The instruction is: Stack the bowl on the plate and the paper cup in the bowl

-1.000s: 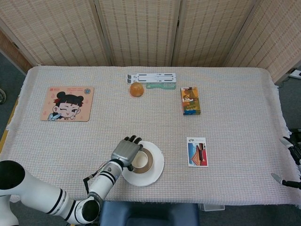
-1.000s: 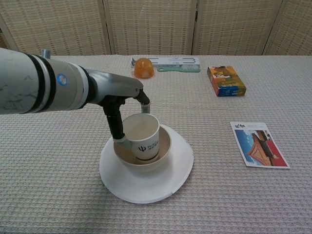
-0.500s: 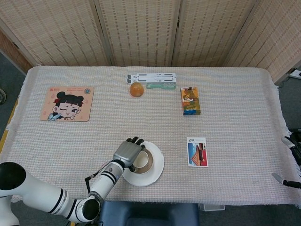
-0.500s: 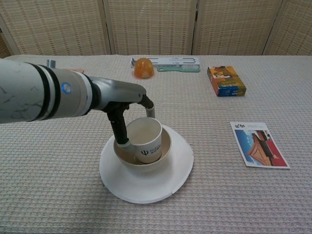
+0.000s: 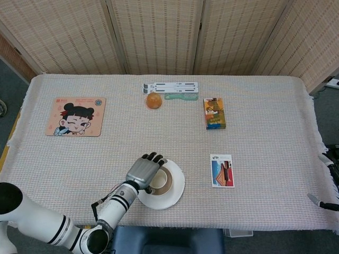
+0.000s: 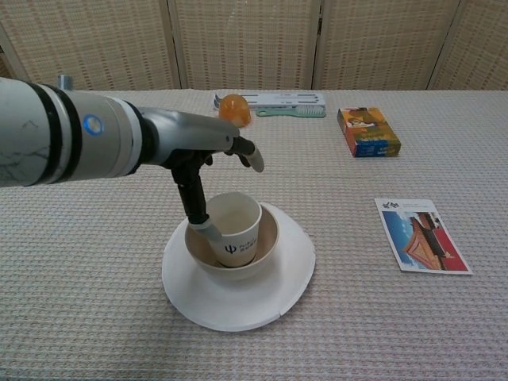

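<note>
A white plate (image 6: 274, 294) (image 5: 175, 194) lies near the table's front edge. A tan-lined bowl (image 6: 268, 230) (image 5: 170, 179) sits on it. A white paper cup (image 6: 236, 230) with a dark logo stands in the bowl, leaning slightly. My left hand (image 6: 202, 147) (image 5: 142, 170) hovers over the cup's left side. Its fingers (image 6: 248, 152) are spread and lifted off the rim. The thumb (image 6: 193, 202) points down beside the cup's left wall. Only slivers of my right hand (image 5: 332, 170) show at the right edge of the head view.
An orange ball (image 6: 233, 109) lies at the back, next to a white rack (image 6: 274, 99) and a green comb (image 6: 290, 112). A colourful box (image 6: 367, 132) and a picture card (image 6: 421, 235) lie to the right. A cartoon mat (image 5: 76, 116) lies far left.
The left hand's fingers have come off the cup's far rim and risen. The cup has settled lower into the bowl.
</note>
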Controlling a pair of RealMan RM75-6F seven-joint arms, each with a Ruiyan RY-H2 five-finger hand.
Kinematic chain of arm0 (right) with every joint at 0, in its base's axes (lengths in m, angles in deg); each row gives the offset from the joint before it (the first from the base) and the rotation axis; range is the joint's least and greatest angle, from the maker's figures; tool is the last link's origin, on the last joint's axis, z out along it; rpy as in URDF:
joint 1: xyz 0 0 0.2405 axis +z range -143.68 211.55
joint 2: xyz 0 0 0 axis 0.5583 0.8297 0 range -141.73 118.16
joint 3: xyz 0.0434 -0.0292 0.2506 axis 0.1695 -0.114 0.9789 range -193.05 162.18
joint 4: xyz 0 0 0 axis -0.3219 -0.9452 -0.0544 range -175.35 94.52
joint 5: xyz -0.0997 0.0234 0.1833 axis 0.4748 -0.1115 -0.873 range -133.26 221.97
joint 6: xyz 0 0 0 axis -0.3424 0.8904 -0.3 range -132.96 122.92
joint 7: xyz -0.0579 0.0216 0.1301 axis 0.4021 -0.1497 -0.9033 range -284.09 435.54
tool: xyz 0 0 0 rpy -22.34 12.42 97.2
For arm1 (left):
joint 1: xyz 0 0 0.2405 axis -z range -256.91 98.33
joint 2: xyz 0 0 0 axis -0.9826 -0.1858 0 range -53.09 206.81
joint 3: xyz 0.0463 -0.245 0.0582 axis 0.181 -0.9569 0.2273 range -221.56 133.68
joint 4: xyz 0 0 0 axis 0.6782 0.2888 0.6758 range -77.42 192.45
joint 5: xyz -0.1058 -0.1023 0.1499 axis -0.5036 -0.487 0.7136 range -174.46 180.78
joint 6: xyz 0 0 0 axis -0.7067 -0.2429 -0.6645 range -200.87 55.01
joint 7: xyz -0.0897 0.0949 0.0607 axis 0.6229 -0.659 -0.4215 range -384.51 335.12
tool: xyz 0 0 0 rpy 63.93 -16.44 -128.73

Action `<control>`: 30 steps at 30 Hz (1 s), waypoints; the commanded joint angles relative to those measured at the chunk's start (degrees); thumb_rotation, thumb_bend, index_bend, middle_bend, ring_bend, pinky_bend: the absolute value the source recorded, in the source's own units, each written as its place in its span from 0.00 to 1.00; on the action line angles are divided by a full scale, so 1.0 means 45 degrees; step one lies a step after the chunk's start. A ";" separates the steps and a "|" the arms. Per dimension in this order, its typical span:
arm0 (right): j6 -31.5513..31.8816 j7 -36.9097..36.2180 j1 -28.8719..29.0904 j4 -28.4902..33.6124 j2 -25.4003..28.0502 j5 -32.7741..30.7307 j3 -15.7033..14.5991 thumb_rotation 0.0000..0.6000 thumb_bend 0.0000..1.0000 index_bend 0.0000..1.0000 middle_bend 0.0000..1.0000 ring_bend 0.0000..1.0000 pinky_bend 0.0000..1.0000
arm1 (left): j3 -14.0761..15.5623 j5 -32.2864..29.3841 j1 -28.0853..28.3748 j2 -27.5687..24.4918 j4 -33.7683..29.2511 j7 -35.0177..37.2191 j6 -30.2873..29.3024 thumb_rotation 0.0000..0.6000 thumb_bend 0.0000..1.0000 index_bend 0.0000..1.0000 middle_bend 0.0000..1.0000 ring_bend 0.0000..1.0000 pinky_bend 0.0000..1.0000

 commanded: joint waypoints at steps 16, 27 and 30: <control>-0.1063 0.2577 0.0341 0.0914 -0.0360 -0.1239 0.0295 1.00 0.21 0.00 0.00 0.00 0.00 | 0.4139 1.0174 -0.5745 -0.4966 -0.2330 0.3723 -0.4263 1.00 0.20 0.15 0.13 0.00 0.17; -0.1692 0.6384 0.0711 0.1758 -0.1279 -0.3175 0.0801 1.00 0.21 0.00 0.00 0.00 0.00 | 0.5143 1.3673 -0.9419 -0.5322 0.3326 0.8125 -0.5199 1.00 0.20 0.15 0.13 0.00 0.17; -0.1562 0.7545 0.0713 0.2026 -0.1568 -0.3510 0.0838 1.00 0.21 0.00 0.00 0.00 0.00 | 0.5055 1.4103 -1.0333 -0.4964 0.4679 0.8859 -0.5686 1.00 0.20 0.15 0.13 0.00 0.17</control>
